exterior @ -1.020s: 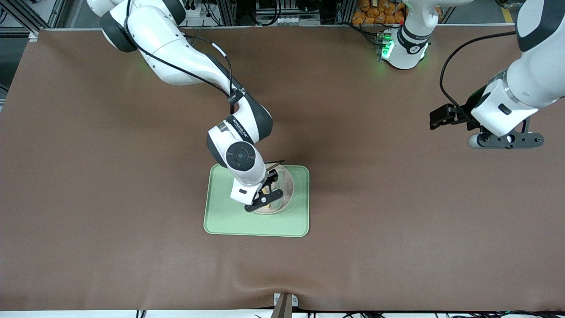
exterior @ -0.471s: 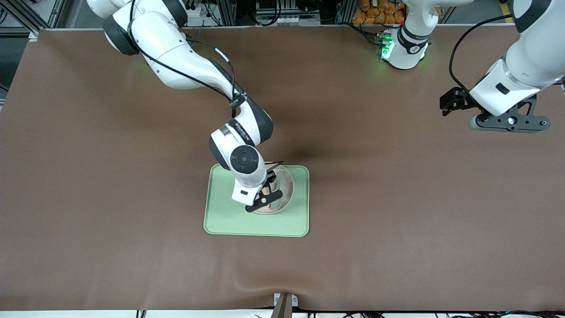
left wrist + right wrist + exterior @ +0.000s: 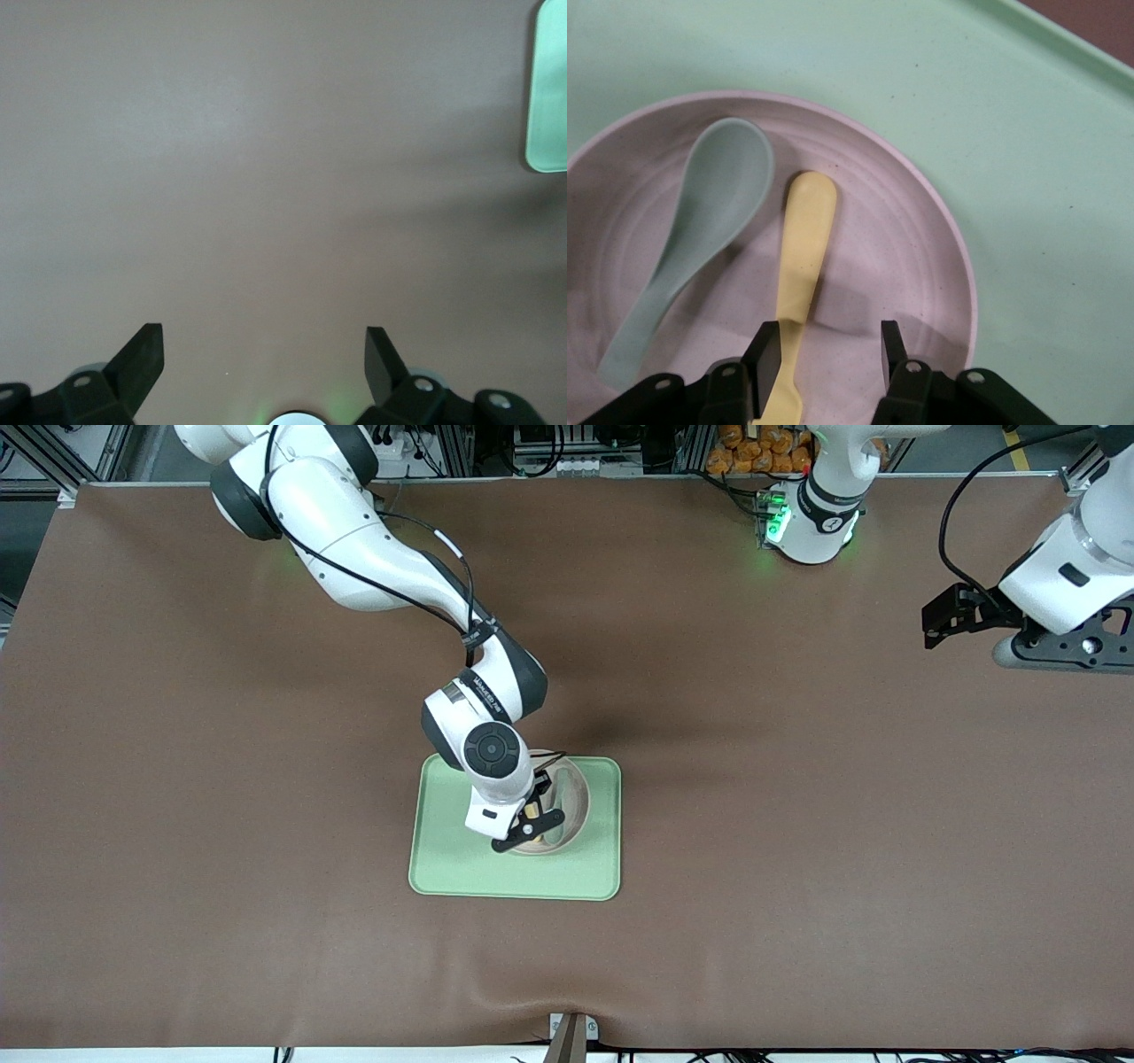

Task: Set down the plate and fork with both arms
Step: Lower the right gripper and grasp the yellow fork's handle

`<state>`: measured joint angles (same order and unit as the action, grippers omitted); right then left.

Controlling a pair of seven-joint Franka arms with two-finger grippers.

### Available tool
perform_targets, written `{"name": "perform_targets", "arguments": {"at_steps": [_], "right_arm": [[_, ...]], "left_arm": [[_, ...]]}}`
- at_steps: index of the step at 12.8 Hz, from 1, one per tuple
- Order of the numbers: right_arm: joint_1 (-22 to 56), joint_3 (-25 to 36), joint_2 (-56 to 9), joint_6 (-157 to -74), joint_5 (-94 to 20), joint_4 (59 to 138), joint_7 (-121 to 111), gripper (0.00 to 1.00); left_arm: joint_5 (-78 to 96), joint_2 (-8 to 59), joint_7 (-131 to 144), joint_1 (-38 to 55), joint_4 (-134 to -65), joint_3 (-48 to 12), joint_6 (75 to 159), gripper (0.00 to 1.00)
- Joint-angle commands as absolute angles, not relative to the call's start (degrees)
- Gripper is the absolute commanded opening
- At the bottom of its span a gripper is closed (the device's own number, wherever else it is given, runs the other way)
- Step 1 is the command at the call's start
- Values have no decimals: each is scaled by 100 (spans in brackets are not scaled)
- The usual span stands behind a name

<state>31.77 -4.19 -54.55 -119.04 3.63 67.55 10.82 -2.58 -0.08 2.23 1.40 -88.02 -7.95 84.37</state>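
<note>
Left gripper (image 3: 1059,657) retreated, open; right gripper (image 3: 826,352) parted around fork (image 3: 800,266), spoon (image 3: 700,239) beside, on plate (image 3: 921,239).

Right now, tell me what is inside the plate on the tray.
In the plate, which sits on the green tray, a yellow fork and a grey-green spoon lie side by side. The right gripper stands over the fork, covering its end, so its tines are not visible.
</note>
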Motion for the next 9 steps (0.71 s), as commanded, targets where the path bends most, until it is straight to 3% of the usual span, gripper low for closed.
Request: {"name": "perform_targets", "arguments": {"at_steps": [1, 4, 7, 9], "right_arm": [[3199, -431, -5440, -12041, 483, 6864, 1177, 54], [3199, -422, -5502, -12146, 483, 6890, 1213, 52], [3217, -422, -5502, -12182, 492, 6899, 1257, 42], [3217, -422, -5519, -12190, 571, 6908, 1318, 46]], "left_arm": [[-62, -70, 255, 97, -8824, -791, 8499, 100], [-35, -44, 264, 79, -8824, -809, 8499, 100], [-44, -18, 264, 79, -8815, -835, 8508, 100], [-44, -18, 272, 79, -8824, -835, 8508, 100]]}}
